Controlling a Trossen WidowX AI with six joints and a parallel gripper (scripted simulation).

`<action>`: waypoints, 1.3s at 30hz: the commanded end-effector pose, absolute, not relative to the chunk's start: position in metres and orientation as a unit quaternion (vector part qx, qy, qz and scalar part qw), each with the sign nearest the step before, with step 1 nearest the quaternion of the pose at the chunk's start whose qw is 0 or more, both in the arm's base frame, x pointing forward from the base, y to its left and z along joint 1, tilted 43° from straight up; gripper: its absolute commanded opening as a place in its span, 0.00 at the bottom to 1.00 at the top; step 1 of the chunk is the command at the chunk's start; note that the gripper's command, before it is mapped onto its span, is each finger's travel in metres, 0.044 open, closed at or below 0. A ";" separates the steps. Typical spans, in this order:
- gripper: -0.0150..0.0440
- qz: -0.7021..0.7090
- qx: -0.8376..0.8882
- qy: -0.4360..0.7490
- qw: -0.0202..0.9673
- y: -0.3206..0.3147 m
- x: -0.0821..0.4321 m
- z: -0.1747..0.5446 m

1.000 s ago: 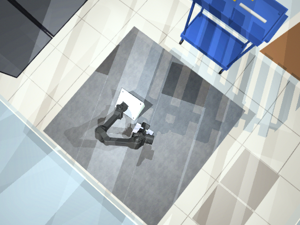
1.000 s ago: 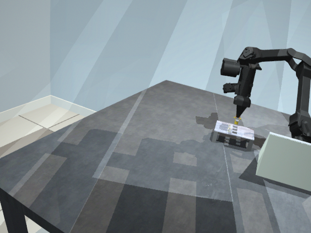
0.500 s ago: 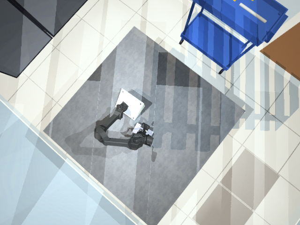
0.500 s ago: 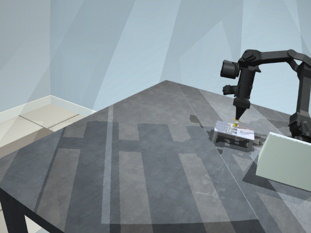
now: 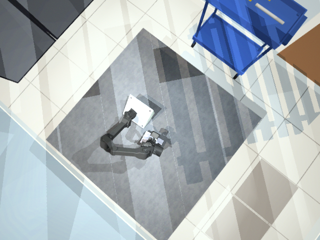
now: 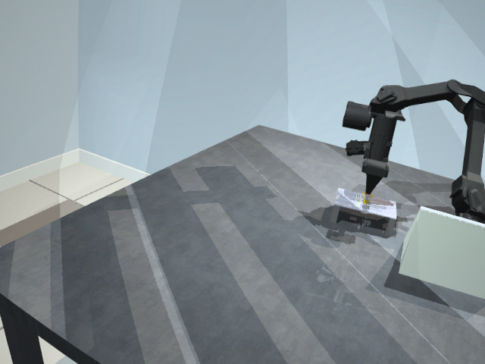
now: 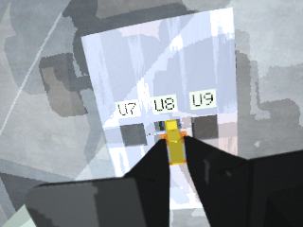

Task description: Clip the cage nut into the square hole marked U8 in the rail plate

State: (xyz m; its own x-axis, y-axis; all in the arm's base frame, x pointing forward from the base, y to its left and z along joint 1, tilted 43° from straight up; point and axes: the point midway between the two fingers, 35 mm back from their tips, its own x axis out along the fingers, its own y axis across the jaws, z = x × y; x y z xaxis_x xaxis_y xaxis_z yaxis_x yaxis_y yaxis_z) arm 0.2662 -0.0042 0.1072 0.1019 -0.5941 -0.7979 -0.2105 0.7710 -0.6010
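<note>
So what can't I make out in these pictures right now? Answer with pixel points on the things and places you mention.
- Nut's (image 6: 364,200) (image 7: 176,150) wing tips: wrist view, too small and blurred at the U8 hole (image 7: 161,126).
- Wing engagement under the rail plate (image 6: 386,207) (image 7: 156,61): exterior view, plate's top and shadow hide it.
- Pale green block's (image 6: 442,250) far end: exterior view, cut off by right edge.

Seen from above, a blue cart (image 5: 224,42) is standing on the floor (image 5: 116,31) (image 6: 78,176) at far right, showing 2 levels and 2 dark wheels. A pale rod (image 5: 270,13) is lying on its upper level, with 2 yellow pieces (image 5: 249,0) (image 5: 269,0) showing near the picture's edge. Dark grey panels (image 5: 23,43) are filling the far left, and a brown surface (image 5: 305,54) is showing at right. Pale tiles are surrounding the grey worktop (image 5: 149,193) (image 6: 235,274), where bands of shadow are crossing. In the exterior view, a dark leg (image 6: 19,333) is supporting its near left corner, while pale blue walls (image 5: 20,167) (image 6: 219,78) are rising behind.
</note>
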 end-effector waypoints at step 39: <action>0.30 -0.160 -0.327 0.647 0.670 -0.006 0.265 0.101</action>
State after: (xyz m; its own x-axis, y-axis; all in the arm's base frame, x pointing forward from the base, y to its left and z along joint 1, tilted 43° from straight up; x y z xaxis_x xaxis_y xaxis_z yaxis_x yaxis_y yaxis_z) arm 0.2648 -0.0056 0.1018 0.1123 -0.6296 -0.7688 -0.2122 0.7406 -0.6375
